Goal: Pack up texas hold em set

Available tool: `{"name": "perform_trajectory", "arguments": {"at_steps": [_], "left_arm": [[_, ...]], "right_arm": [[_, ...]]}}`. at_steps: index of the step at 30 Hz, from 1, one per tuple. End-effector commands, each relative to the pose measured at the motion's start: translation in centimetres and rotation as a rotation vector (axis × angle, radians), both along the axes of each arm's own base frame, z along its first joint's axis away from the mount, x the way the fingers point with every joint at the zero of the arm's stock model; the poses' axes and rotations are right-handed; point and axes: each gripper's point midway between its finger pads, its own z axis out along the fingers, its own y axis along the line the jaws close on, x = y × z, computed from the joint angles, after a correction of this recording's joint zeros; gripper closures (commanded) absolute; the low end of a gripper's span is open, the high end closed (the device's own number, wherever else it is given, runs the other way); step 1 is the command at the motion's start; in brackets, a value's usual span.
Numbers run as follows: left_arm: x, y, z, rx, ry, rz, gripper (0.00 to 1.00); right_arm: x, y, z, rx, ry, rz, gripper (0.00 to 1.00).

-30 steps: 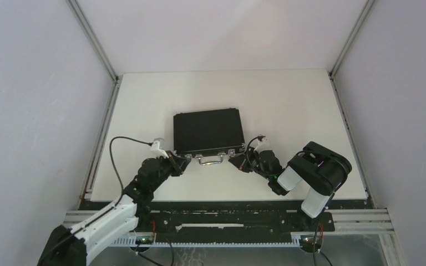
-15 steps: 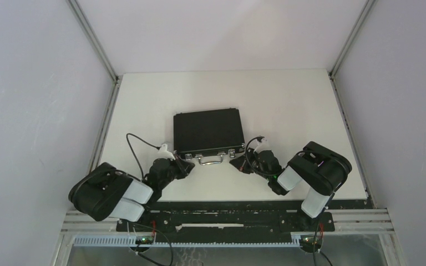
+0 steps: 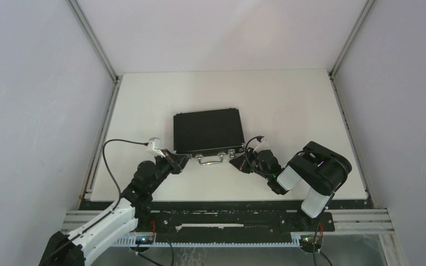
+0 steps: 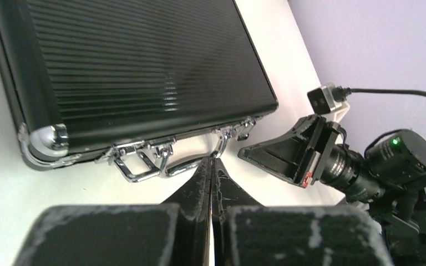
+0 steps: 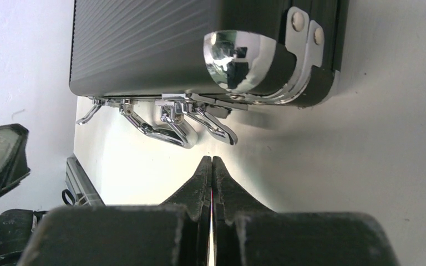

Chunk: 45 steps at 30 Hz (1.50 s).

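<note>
As top external shows: small black ribbed silver-cornered briefcase [image 3: 208,131], lid down, mid-table; left gripper [image 3: 180,161] at its 7 o'clock, right gripper [image 3: 237,162] at 5.
Left wrist: fingers [image 4: 199,188] pressed together, empty.
Right wrist: fingers pressed together, empty, near chrome handle [image 5: 169,134].

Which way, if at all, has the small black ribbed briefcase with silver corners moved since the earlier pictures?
No. The briefcase has not moved: its corners lie where they were, judged against the metal rail along the left edge of the white table.
</note>
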Motion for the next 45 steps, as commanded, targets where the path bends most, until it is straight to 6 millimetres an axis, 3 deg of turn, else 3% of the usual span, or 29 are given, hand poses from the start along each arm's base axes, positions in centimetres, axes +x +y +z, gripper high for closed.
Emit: {"name": "perform_trajectory", "arguments": {"at_steps": [1,4,8,13,16,21,23,27,28,34,39,45], "left_arm": [[1.3,1.6,0.6,0.098,0.024,0.072,1.00],[2.5,1.2,-0.6,0.087,0.039,0.083,1.00],[2.7,0.7,-4.0,0.101,0.122,0.074,1.00],[1.6,2.5,-8.6,0.181,0.218,0.122,1.00],[0.9,2.8,-10.0,0.181,0.250,0.125,1.00],[0.7,1.4,-8.3,0.127,0.199,0.059,0.97],[0.3,1.2,-7.6,0.116,0.187,0.039,0.85],[-0.4,0.8,-5.4,0.054,0.137,0.019,0.42],[-0.4,0.9,-4.7,0.039,0.116,0.022,0.35],[0.3,2.5,-2.1,0.083,0.054,0.103,0.23],[0.7,2.0,-2.2,0.094,0.073,0.090,0.19],[0.6,1.5,-2.8,0.096,0.096,0.067,0.19]], "right_arm": [[1.1,1.1,1.7,0.034,-0.060,0.008,1.00],[1.1,1.2,1.8,0.038,-0.061,0.009,1.00],[0.9,1.1,1.6,0.030,-0.053,0.011,1.00],[0.9,0.5,1.2,0.009,-0.046,-0.006,1.00],[0.8,0.8,1.3,0.023,-0.048,0.001,1.00],[0.2,1.1,2.6,0.067,-0.073,0.030,1.00],[0.1,0.5,3.5,0.071,-0.105,0.013,1.00],[0.4,-0.9,5.6,0.021,-0.169,-0.025,1.00],[0.6,-1.0,6.0,0.001,-0.178,-0.026,1.00],[1.5,-1.2,8.7,-0.075,-0.260,-0.020,1.00],[2.4,-1.4,6.5,-0.099,-0.212,-0.041,1.00],[3.9,-1.0,0.7,-0.133,-0.106,-0.065,1.00]]}}
